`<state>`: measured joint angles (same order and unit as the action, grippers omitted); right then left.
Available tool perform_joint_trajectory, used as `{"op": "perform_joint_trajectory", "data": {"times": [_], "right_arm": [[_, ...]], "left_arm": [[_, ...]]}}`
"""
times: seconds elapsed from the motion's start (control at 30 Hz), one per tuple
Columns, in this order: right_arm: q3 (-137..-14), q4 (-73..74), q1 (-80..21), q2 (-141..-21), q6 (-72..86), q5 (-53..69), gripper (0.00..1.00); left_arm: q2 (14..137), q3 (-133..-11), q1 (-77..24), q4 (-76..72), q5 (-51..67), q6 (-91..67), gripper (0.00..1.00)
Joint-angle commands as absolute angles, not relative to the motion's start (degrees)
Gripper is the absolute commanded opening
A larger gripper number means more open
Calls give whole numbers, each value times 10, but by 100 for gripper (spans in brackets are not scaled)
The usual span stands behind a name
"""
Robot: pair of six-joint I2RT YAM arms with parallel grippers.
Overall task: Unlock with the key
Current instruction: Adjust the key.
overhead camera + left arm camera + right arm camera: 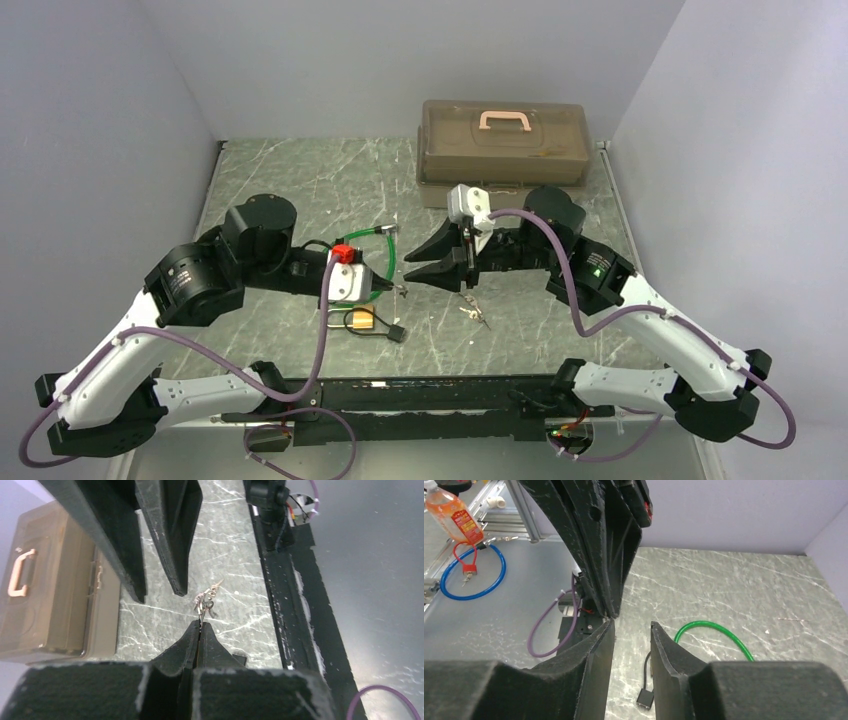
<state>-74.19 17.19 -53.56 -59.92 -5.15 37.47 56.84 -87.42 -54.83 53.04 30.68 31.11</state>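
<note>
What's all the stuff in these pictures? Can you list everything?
table: one, green marble, under everything
toolbox: one, brown with a pink handle, at the back
keys: one little bunch, silver, lying near the right gripper
padlock: one, brass, near edge by the left arm
cable: one, green, looped left of the middle
plug: one, black, right of the padlock
bottle: one, orange, off the table
left gripper: one, black, shut
right gripper: one, black, open, holding nothing

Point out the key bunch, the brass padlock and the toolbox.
key bunch (203, 601), left wrist view, on the clustered keys
brass padlock (363, 320), top external view, on its brass body
toolbox (465, 138), top external view, on its lid
</note>
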Motion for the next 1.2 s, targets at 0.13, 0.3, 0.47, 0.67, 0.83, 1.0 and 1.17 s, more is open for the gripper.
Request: {"op": "perform_joint_trajectory", "data": {"times": [0.13,0.3,0.47,0.67,0.83,1.0,1.17], "right_arm": [[-724,154,-534,-537,-60,311,49],[-696,134,-532,-541,-40,352,56],[-660,50,-532,-559,9,407,59],[-634,-26,-539,-572,44,431,57],[-637,-38,-547,-585,50,444,54],[-634,-46,-549,-581,56,449,52],[-642,-46,-553,-586,58,446,45]], "left_arm": [[580,-975,-558,609,355,459,0],[575,-976,-564,616,348,478,0],[574,-975,-564,607,342,476,0],[570,-967,-564,592,329,469,0],[567,-961,-564,581,321,464,0],[562,-949,-564,572,309,461,0],[560,-942,-564,561,301,459,0]]}}
